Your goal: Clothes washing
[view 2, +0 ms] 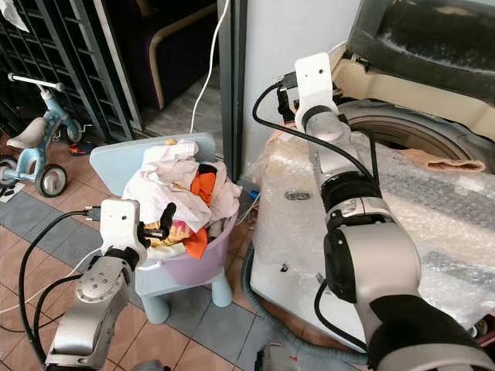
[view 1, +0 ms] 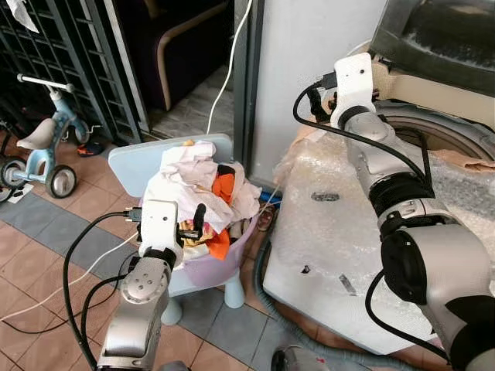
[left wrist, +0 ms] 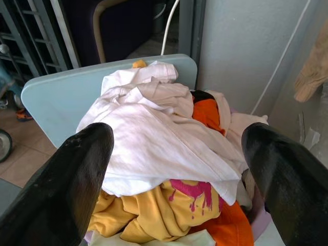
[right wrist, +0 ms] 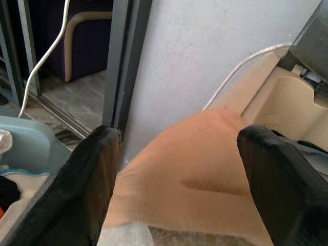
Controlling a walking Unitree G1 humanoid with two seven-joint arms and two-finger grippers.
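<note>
Beside the washing machine (view 1: pixel 402 232), wrapped in bubble film, stood a pale blue chair (view 1: pixel 147 166) bearing a basin heaped with clothes (view 1: pixel 197 193). Just before that heap hung the left gripper (left wrist: pixel 174 169), fingers spread wide. Over the machine's near corner, the right gripper (right wrist: pixel 177 174) hovered with fingers spread above a tan cloth (right wrist: pixel 189 184).

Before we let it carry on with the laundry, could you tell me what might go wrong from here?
The left gripper, open, is at a heaped clothes pile in the basket on a small chair; pulling one garment may drag others onto the floor. Cables loop by that arm and could snag. The right gripper is open over a tan cloth near the washer.
</note>
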